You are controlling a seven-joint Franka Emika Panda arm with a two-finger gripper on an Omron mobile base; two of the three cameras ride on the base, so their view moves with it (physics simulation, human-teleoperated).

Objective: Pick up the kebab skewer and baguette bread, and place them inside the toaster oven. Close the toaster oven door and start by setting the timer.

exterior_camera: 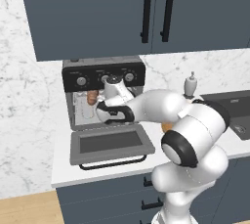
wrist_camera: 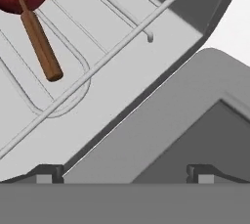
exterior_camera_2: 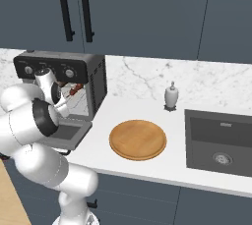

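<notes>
White marble desk (exterior_camera_2: pixel 147 170) under dark blue wall cabinets (exterior_camera: pixel 97 12); toaster oven (exterior_camera: pixel 103 74) sits at desk's back left, against the wall, toaster oven door (exterior_camera: pixel 110 143) dropped flat toward the desk's front edge. Sink (exterior_camera_2: pixel 219 143) set in at the right end, round wooden plate (exterior_camera_2: pixel 138 139) bare between oven and sink, small soap bottle (exterior_camera_2: pixel 171 96) near the back edge. Inside the oven: wire rack (wrist_camera: pixel 97 66) carrying the kebab skewer (wrist_camera: pixel 36 32), long axis diagonal in hand view, wooden handle end pointing out toward the door, red chunk at the inner end. Baguette bread (exterior_camera: pixel 91 98) also in the cavity, left part, seen end-on as a brown lump. Tool (wrist_camera: pixel 126 173) at the oven mouth above the door hinge, fingers spread wide, holding nothing; skewer lies ahead of it, apart.
</notes>
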